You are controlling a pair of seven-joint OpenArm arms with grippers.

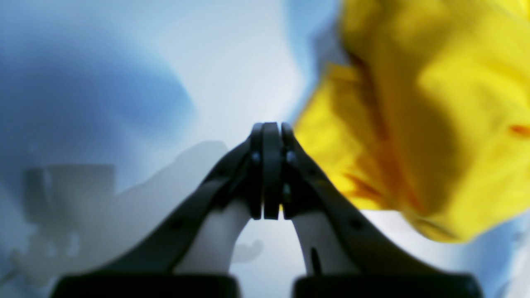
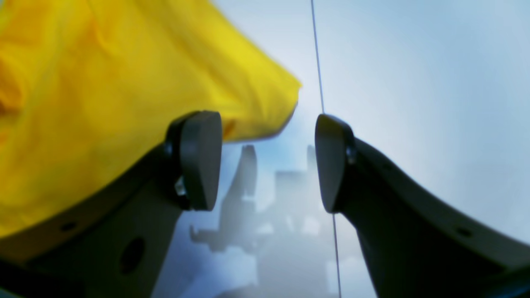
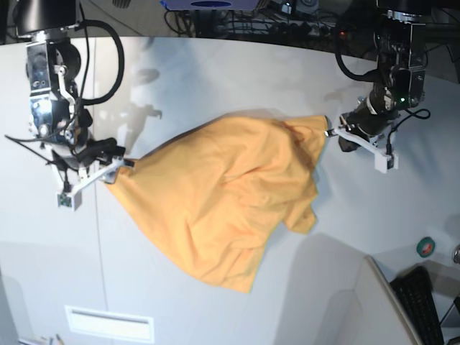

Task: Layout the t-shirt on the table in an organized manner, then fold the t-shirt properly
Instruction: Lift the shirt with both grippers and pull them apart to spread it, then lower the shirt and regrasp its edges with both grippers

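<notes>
The orange-yellow t-shirt (image 3: 230, 194) lies crumpled across the middle of the pale table (image 3: 215, 79), stretched between both arms. My left gripper (image 3: 332, 131) is on the base view's right, at the shirt's upper corner. In the left wrist view its jaws (image 1: 271, 128) are pressed together, with the t-shirt (image 1: 434, 116) beside the tips. My right gripper (image 3: 121, 167) is at the shirt's left corner. In the right wrist view the right gripper (image 2: 269, 161) stands open with the t-shirt's corner showing between its fingers. The t-shirt (image 2: 103, 82) lies behind its left finger.
A thin dark seam (image 2: 316, 62) runs down the table past the right gripper. A green tape roll (image 3: 426, 247) and a black keyboard (image 3: 424, 298) sit at the base view's lower right. Cables crowd the far edge (image 3: 237, 25).
</notes>
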